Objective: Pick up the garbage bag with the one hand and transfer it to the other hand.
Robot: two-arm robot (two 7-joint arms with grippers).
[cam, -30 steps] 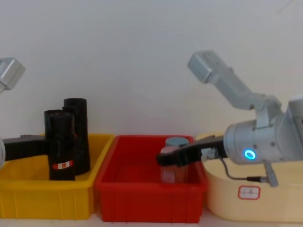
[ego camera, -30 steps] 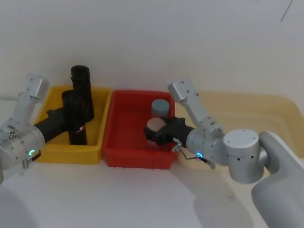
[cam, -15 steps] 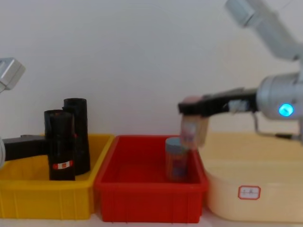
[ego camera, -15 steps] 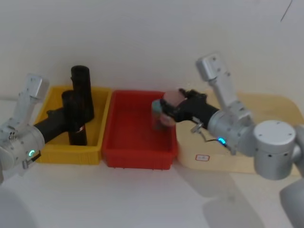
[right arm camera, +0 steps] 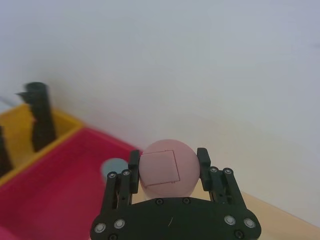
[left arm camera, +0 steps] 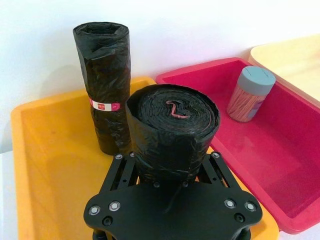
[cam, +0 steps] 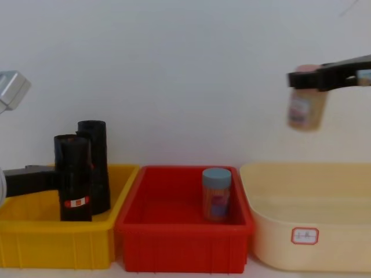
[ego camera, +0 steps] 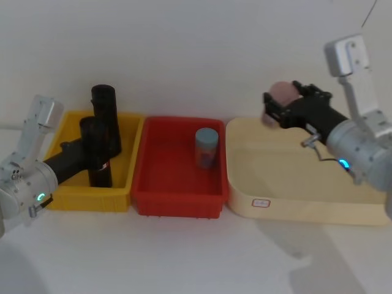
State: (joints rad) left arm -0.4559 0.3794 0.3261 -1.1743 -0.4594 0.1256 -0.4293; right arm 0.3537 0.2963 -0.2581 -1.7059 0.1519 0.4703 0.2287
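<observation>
The garbage bag (cam: 73,174) stands upright in the yellow bin (cam: 35,243), long axis vertical and rolled end up. The left gripper (left arm camera: 169,165) has its fingers closed round it, and the second of the two black rolls (cam: 98,150) stands just behind. Since a second ago the right gripper (right arm camera: 168,154), fingers clamped on the pink-lidded jar (cam: 306,110), has carried it from the red bin (cam: 185,255) to high above the cream tub (cam: 342,243); the other of the two jars, the blue-lidded jar (cam: 216,194), stays put.

The garbage bag (left arm camera: 170,125) is crinkled, glossy black plastic film; yellow bin (left arm camera: 45,165) smooth plastic (faintly shiny); left pincer (left arm camera: 167,159) matt.
</observation>
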